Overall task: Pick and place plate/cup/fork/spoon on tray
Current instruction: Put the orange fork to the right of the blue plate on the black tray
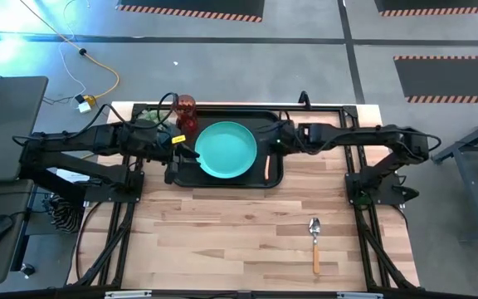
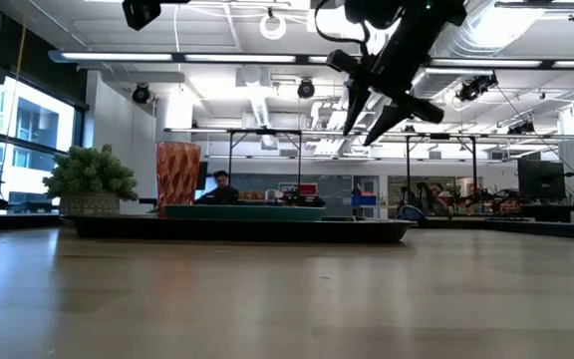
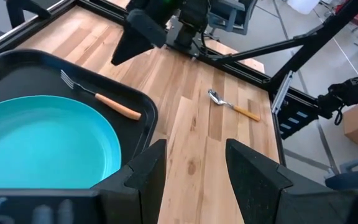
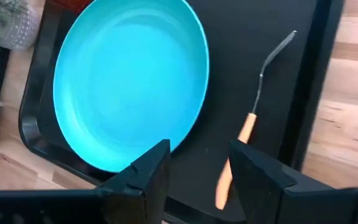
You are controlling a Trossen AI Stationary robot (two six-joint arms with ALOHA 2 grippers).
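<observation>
The black tray lies at the table's far middle. The teal plate lies flat in it. The red-brown cup stands upright at the tray's far left corner. The fork lies flat on the tray floor to the right of the plate. The spoon lies on the table near the front right. My left gripper is open and empty over the plate's left rim; it also shows in its wrist view. My right gripper is open and empty above the tray's right part, over the fork; it also shows in the low view and in its wrist view.
A green potted plant stands just left of the tray's far left corner. Bare wooden table stretches from the tray to the near edge. Metal frame rails run along both sides of the table.
</observation>
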